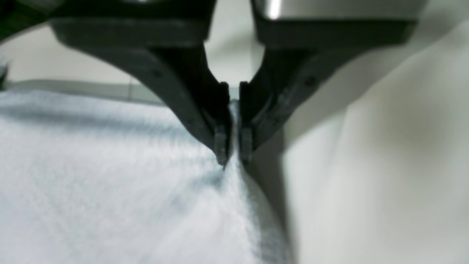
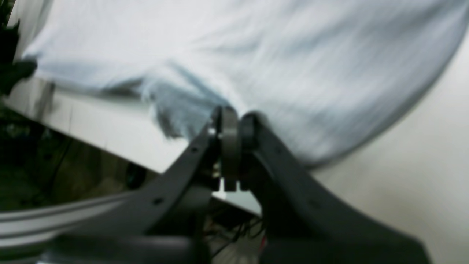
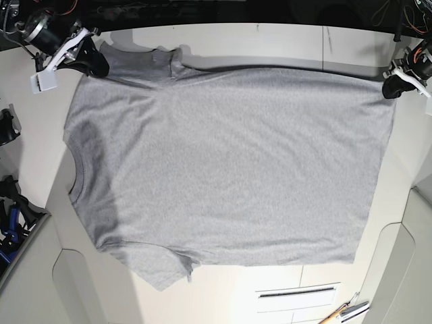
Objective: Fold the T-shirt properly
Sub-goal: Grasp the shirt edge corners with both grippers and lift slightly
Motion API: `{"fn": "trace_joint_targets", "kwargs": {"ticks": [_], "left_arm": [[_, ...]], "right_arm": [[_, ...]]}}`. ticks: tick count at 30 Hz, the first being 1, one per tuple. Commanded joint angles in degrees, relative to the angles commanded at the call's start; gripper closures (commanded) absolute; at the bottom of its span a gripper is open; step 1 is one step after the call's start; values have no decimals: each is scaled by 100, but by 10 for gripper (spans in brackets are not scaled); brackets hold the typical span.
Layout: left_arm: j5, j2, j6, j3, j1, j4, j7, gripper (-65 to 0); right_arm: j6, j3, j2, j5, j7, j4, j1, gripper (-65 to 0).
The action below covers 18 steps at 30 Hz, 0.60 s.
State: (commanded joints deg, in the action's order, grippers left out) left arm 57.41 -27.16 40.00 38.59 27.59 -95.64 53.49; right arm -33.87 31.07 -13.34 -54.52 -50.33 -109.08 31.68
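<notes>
Grey heather cotton T-shirt, plain side up, spread flat across white table, neck hole toward base view's left, hem toward its right. Far edge pinned at both corners by grippers.

Left gripper: black jaws clamped tight on thin ridge of fabric, cloth fanning out below tips; in base view sits at far hem corner, upper right. Right gripper: jaws pinched on fabric near far sleeve and shoulder, no gap visible; in base view at upper left.

Step in hand, by judgement: gripping far long edge to carry it over toward near edge, or to tension shirt before fold.

Doing it well:
- Lift both corners evenly, same height, same pace. Uneven lift skews fold line.
- Keep slight tension between grippers so far edge stays straight; too much risks slip from pinch.
- Tuck far sleeve under or inside fold. Far sleeve already bunched near right gripper; near sleeve sticks out at bottom, needs own fold later.
- Lay edge down parallel to near side seam, then release.

Arm pose: both arms reached out to far side of table, well apart, wrists angled down, fingertips low at cloth level. Both wrist views blurred, so probably in motion; direction not readable.

Pens or tools at near right table edge, apart from shirt.
</notes>
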Motion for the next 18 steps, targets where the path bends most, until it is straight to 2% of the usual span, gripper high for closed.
{"fn": "trace_joint_targets", "kwargs": {"ticks": [2, 4, 8, 12, 15, 17, 18], "left_arm": [[-149, 0, 0, 0, -33, 2, -385, 0], [-540, 2, 0, 0, -177, 9, -699, 0], [-957, 2, 0, -76, -553, 13, -765, 0], [-1674, 0, 0, -516, -872, 103, -1241, 0], [-2430, 0, -585, -977, -1224, 496, -1700, 0], [-2763, 0, -790, -1182, -1499, 817, -1864, 0], [-2841, 0, -790, -1255, -1644, 949, -1860, 0]], "right_arm": [[0, 13, 4, 149, 46, 4, -243, 0], [2, -9, 4, 367, 87, 35, -592, 0], [2, -81, 2, 625, 105, 422, -1298, 0], [2, -243, 2, 649, 168, 1235, -1991, 0], [2, -352, 2, 820, 258, 1836, -2516, 0], [2, -409, 2, 892, 262, 2221, -2820, 0], [2, -442, 4, 920, 275, 2398, -2953, 0]]}}
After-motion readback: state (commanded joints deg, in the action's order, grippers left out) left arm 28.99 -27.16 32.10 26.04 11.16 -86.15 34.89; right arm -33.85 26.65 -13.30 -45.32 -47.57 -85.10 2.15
